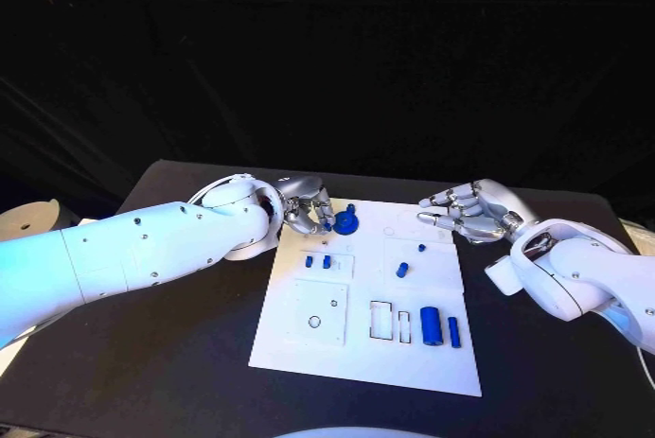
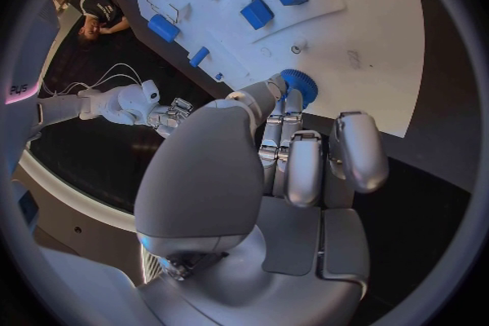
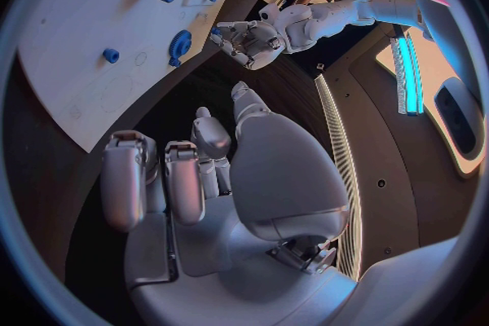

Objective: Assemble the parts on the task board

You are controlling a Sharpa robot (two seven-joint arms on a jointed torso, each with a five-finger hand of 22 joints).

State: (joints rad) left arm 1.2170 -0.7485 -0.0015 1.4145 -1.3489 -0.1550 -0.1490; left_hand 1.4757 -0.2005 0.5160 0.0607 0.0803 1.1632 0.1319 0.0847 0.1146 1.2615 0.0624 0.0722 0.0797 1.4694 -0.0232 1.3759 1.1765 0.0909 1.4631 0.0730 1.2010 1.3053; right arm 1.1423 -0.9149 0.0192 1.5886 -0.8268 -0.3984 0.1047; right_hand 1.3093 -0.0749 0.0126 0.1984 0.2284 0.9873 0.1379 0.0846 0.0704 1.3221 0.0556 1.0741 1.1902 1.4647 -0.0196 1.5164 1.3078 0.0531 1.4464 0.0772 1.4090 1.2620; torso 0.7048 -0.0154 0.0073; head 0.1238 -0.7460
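Here: left hand (image 1: 306, 211) at the blue gear (image 1: 346, 220), upper centre-left of the head view.
Its fingers curl toward the gear at the task board (image 1: 410, 372) far edge; whether they pinch it I cannot tell. Gear lies just right of them. Right hand (image 1: 469, 213), upper right, fingers curled, holds nothing, well apart.

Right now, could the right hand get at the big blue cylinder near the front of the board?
Probably yes. The right hand hovers open beside the task board, and nothing lies between it and the blue cylinder.
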